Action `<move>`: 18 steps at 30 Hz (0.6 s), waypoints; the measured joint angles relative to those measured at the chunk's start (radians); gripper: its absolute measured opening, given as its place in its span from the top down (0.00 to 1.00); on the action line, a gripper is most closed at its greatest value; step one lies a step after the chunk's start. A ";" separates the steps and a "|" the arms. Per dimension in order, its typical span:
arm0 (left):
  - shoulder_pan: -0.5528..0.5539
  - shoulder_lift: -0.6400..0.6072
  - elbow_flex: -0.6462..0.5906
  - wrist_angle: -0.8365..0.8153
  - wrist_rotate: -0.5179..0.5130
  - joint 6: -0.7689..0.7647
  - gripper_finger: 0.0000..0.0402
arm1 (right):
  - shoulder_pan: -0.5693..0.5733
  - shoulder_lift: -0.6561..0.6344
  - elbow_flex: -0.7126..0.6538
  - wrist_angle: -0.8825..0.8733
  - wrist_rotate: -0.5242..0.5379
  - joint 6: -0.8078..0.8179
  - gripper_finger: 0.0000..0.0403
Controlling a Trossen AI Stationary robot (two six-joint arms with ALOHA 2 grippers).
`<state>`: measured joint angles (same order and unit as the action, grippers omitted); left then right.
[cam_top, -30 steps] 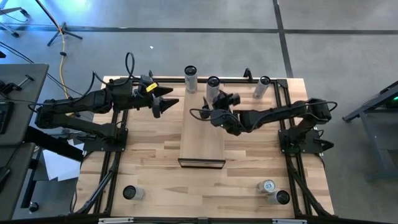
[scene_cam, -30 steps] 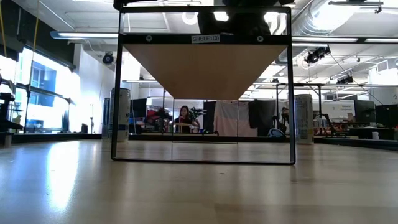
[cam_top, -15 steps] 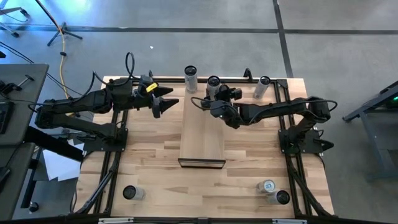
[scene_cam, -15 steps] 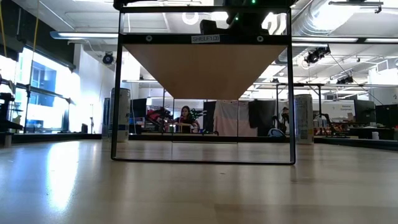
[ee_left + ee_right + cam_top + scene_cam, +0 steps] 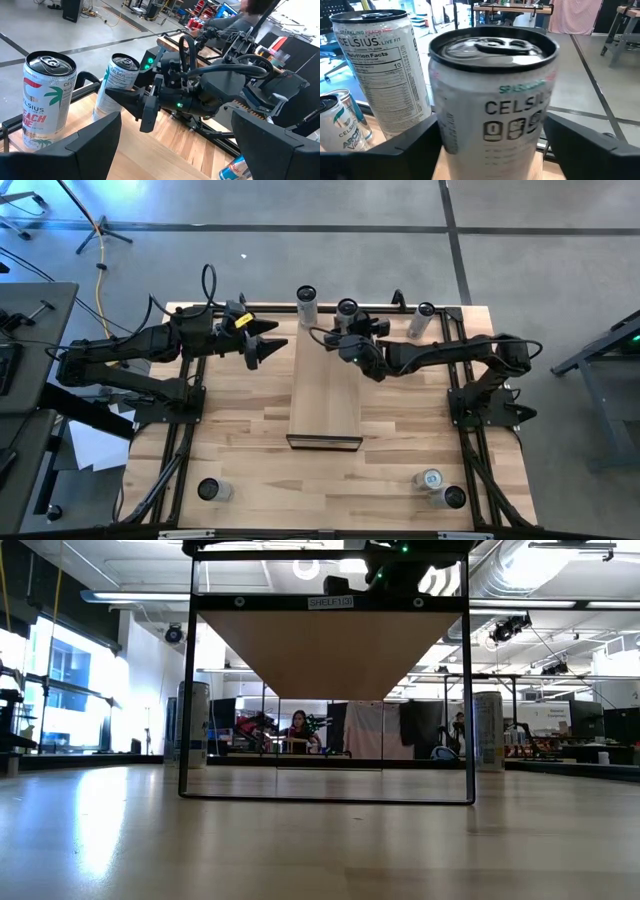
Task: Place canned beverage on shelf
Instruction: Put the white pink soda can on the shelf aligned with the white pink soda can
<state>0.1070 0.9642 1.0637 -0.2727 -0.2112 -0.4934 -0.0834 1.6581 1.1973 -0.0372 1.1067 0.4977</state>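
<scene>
The pale butcher-block counter (image 5: 240,430) stands on a grey concrete floor; the level view looks into a bright workshop where a person (image 5: 297,730) sits far behind. Left of the shelf (image 5: 325,395), a long narrow raised board of pale smooth wood, the left tool (image 5: 272,346) hovers with its fingers spread wide, holding nothing. At the shelf's far end the right tool (image 5: 345,332) has its fingers on either side of the white Celsius beverage can (image 5: 347,311), which stands upright; whether they grip it I cannot tell. A second white can (image 5: 306,305) stands just left of it. Since a second ago the right tool has moved from over the shelf to that far end.
</scene>
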 joint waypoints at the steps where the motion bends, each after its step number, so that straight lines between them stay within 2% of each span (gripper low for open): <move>1: 0.000 0.000 0.000 0.000 0.000 0.000 0.14 | -0.002 0.000 0.000 0.000 -0.007 0.000 0.29; 4: 0.000 0.000 0.000 0.000 0.000 0.000 0.14 | -0.013 -0.001 0.000 -0.003 -0.019 -0.001 0.42; 9: 0.000 0.000 0.000 0.000 0.000 0.000 0.14 | -0.038 -0.002 0.000 -0.007 -0.028 0.000 0.43; 13: 0.000 0.000 0.000 0.000 0.000 -0.001 0.14 | -0.063 -0.005 0.001 -0.003 -0.114 -0.025 0.43; 18: 0.000 0.000 0.000 0.000 0.000 -0.001 0.14 | -0.090 -0.008 0.004 0.017 -0.238 -0.177 0.43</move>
<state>0.1070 0.9642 1.0637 -0.2726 -0.2115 -0.4946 -0.1736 1.6497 1.2011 -0.0200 0.8690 0.3203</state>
